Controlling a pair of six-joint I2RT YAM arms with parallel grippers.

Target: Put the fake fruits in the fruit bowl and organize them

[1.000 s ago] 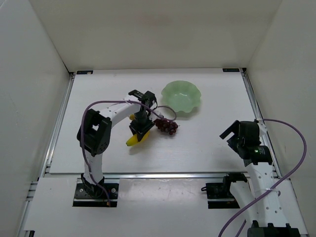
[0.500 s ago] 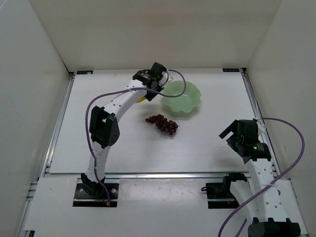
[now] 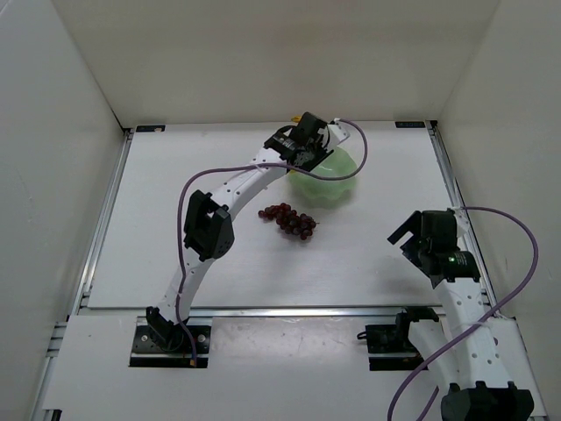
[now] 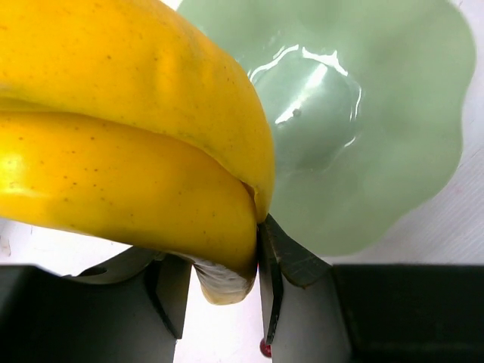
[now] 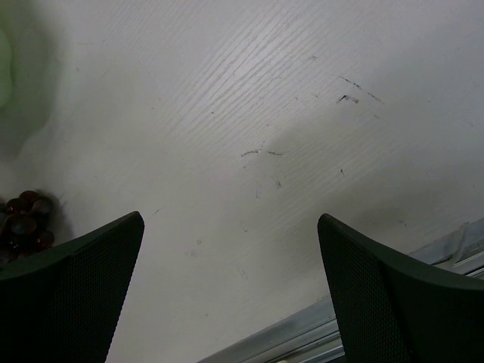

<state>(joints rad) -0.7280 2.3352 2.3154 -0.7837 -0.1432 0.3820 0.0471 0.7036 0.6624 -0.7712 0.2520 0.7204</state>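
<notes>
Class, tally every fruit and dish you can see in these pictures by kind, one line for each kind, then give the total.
Mint-green bowl: 1
Yellow banana bunch: 1, gripped in the left tool over the bowl
Dark red grape cluster: 1, lying outside the bowl
Total: 3

White links dotted with small holes are alternating with blocky black joints on the left arm [image 3: 241, 182] and the right arm [image 3: 465, 307]. A purple cable [image 3: 534, 254] is trailing along each. A green light [image 3: 453, 259] is glowing on the right arm's black wrist. The right fingers [image 5: 68, 295] are showing black, finely meshed faces. The left fingers [image 4: 291, 261] are showing dark grey.
</notes>
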